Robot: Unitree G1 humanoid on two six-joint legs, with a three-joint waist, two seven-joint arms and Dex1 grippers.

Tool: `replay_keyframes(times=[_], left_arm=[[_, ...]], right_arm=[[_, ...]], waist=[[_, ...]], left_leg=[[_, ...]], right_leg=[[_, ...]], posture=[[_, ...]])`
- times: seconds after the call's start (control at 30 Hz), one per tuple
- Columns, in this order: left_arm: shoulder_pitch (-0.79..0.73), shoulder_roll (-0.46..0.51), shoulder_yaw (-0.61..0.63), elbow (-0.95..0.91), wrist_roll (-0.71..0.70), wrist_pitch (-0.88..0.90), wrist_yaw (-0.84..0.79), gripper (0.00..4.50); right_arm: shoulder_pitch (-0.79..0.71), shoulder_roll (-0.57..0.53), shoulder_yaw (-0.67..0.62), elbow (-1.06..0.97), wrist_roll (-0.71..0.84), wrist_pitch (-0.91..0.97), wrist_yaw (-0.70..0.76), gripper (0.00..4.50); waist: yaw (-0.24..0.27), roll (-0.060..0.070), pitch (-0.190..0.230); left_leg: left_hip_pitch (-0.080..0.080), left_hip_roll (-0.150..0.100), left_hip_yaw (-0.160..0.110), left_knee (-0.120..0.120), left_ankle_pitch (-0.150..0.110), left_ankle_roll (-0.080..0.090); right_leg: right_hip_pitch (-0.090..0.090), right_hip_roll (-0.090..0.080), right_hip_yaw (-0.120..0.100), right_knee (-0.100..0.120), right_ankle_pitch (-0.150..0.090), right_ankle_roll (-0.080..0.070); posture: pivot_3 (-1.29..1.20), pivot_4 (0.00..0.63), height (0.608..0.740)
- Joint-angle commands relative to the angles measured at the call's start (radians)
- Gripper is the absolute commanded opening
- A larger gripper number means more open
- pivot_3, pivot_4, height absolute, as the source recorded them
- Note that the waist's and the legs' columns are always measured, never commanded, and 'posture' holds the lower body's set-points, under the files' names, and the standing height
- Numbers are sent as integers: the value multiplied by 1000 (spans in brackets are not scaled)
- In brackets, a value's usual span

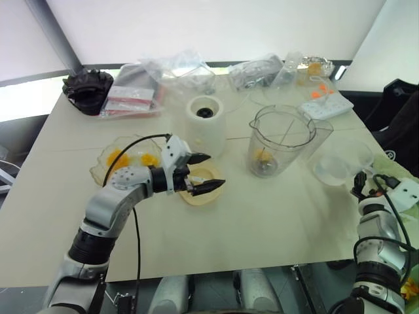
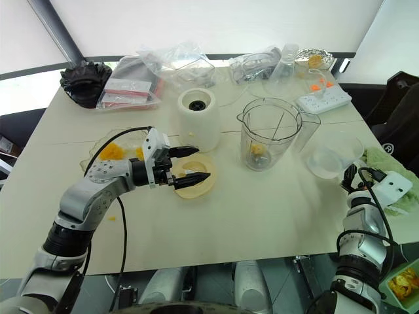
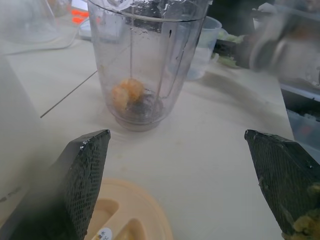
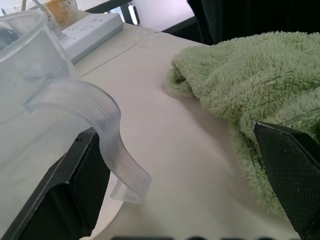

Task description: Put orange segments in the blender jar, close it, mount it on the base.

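Observation:
The blender jar (image 1: 281, 139) stands upright and uncovered at the table's middle right, with one orange segment (image 3: 127, 93) down by its blades. Left of it stands the cream-white base (image 1: 205, 124). More orange segments (image 1: 118, 158) lie in a wavy glass bowl (image 1: 98, 171) at the left. My left gripper (image 1: 215, 171) is open and holds nothing. It hovers over a flat cream-yellow lid (image 1: 200, 191) and points toward the jar. My right gripper (image 4: 175, 130) is at the table's right edge, beside a clear handled cup (image 4: 75, 115). It is open wide and holds nothing.
A green towel (image 4: 250, 85) lies by the right gripper. A white power strip (image 1: 326, 104), clear plastic bags (image 1: 177, 75), a glass dish and a black object (image 1: 87, 88) line the far side. A bin with fruit pieces (image 2: 402, 281) sits below the table's right corner.

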Motion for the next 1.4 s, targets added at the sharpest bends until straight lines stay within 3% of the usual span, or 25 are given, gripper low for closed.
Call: replay_keyframes(times=[0.03, 0.13, 0.27, 0.7, 0.87, 1.17, 1.4], left_arm=[[-3, 1, 8, -14, 1, -22, -2, 4500], [-3, 1, 8, -14, 1, -22, -2, 4500], [-3, -9, 2, 2, 7, -34, -6, 4500], [-35, 4, -5, 60, 34, -59, -42, 4500], [-118, 100, -28, 178, 93, -133, -169, 4500], [-241, 178, -80, 358, 161, -243, -373, 4500], [-371, 207, -160, 625, 319, -501, -523, 4500]], right_arm=[[1, -6, -5, -53, 4, -4, -3, 4472], [2, -5, -5, -55, 4, -2, -4, 4472], [130, 21, 6, -242, 23, 69, -5, 4472], [346, 54, 7, -586, 75, 228, -1, 4472], [469, -91, -17, -822, 208, 402, 146, 4472], [631, -381, -38, -980, 308, 591, 451, 4472], [594, -545, -117, -1111, 499, 737, 560, 4472]], waist=[[0, 0, 0], [0, 0, 0], [7, 0, 0], [7, 1, 0], [7, 1, 0], [14, -3, 0], [12, -8, 1]], left_leg=[[0, 0, 0, 0, 0, 0], [0, 0, 0, 0, 0, 0], [0, 0, -1, -1, 0, 0], [0, 1, -1, 0, 0, 0], [0, 0, -1, 1, 0, 0], [-2, 1, -1, 1, 0, 0], [-2, 2, -2, 3, 0, 0]], right_leg=[[0, 0, 0, 0, 0, 0], [0, 0, 0, 0, 0, 1], [0, 0, -1, 0, 0, 1], [0, 0, 0, 0, -2, -2], [1, 0, -1, 0, -2, -3], [2, -1, -3, -4, -3, -2], [2, -1, -2, -4, -2, -3]], posture=[[0, 150, 740], [0, 150, 740], [0, 150, 740], [0, 150, 740], [0, 150, 740], [0, 150, 740], [0, 150, 740]])
